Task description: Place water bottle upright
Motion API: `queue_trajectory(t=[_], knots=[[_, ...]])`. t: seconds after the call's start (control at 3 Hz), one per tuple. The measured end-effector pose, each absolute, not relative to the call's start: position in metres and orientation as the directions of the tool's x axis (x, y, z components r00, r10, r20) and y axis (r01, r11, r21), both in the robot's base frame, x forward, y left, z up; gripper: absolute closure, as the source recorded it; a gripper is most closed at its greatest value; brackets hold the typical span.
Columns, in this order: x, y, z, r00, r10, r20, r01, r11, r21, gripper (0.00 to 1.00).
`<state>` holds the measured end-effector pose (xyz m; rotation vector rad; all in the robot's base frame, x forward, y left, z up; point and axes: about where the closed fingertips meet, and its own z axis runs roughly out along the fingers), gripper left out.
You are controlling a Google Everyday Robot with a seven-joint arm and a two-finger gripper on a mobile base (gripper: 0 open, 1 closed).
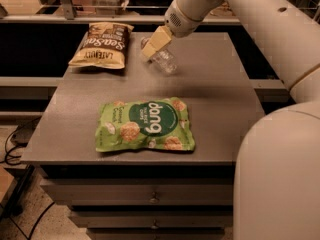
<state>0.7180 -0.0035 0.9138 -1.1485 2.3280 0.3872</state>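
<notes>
The water bottle [165, 61] is a small clear ribbed plastic bottle at the back middle of the grey table [215, 89]. It lies on its side on the table, with one end toward the upper left. My gripper [154, 44], with cream-coloured fingers [159, 37], reaches down from the upper right and is open above the bottle. The fingers hide the cap end.
A brown and yellow snack bag [101, 45] lies flat at the back left. A green "dang" snack bag [145, 125] lies flat at the front middle. My white arm [270, 29] fills the right side. Drawers [150, 196] sit under the tabletop.
</notes>
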Motion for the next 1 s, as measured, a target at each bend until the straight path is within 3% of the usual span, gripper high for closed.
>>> queue_trajectory(t=[1.0], knots=[[0.761, 0.032, 0.897, -0.493, -0.682, -0.540, -0.806, 0.592, -0.012, 0.00]])
